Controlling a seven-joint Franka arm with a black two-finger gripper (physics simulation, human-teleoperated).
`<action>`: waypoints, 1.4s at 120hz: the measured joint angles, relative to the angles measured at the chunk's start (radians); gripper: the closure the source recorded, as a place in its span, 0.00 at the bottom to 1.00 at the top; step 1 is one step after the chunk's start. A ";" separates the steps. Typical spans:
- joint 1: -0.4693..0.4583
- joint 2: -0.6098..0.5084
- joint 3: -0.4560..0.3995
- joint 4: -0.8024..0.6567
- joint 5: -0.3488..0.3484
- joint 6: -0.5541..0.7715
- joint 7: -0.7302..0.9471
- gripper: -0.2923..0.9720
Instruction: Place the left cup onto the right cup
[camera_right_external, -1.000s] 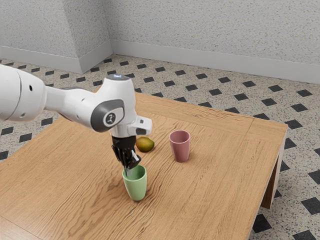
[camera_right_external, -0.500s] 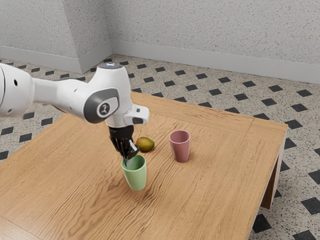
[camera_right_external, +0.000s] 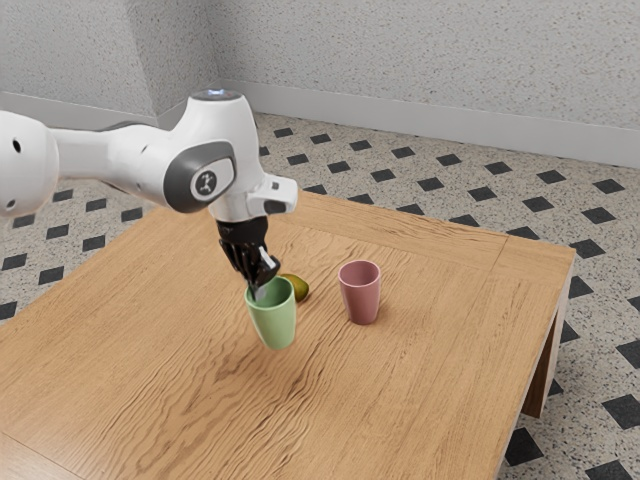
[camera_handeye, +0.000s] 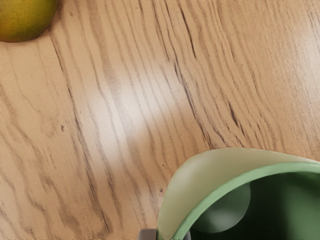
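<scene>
Gripper (camera_right_external: 262, 285) is clamped on the rim of the green cup (camera_right_external: 273, 316), fingertips partly hidden by it. The cup hangs tilted below the hand, off the wooden table (camera_right_external: 420, 390). Pink cup (camera_right_external: 359, 291) stands upright, apart from the hand, toward the exterior view's right. Yellow-green fruit (camera_right_external: 298, 289) sits just behind the held cup, half hidden.

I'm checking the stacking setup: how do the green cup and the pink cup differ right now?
Colour: the green cup is pale green, the pink cup dusty pink. Support: the green cup hangs clear of the table, gripped at its rim by the gripper; the pink cup stands on it, untouched. Pose: the green cup leans slightly; the pink cup is upright. Both are handleless tumblers, mouths up.
</scene>
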 joint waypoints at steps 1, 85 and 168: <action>0.000 0.000 0.000 0.002 0.000 -0.002 0.000 0.85; -0.004 0.059 -0.001 0.214 0.001 -0.139 0.007 0.85; -0.007 0.217 -0.023 0.464 0.001 -0.218 0.012 0.85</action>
